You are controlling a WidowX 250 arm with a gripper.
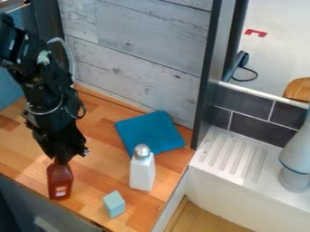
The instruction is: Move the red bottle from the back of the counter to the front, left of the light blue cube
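The black gripper hangs down at the left of the wooden counter, right at the top of a reddish-brown bottle. It hides the bottle's upper end. The bottle is roughly upright, with a small pale label low on its side. To the right stands a white bottle with a rounded silver cap. A light blue-green block sits near the counter's front edge, between and in front of the two bottles. Behind the white bottle lies a folded teal cloth.
A grey wood-plank wall rises behind the counter. At the right are a dark upright post, a white ridged drainboard and a pale grey object standing on it.
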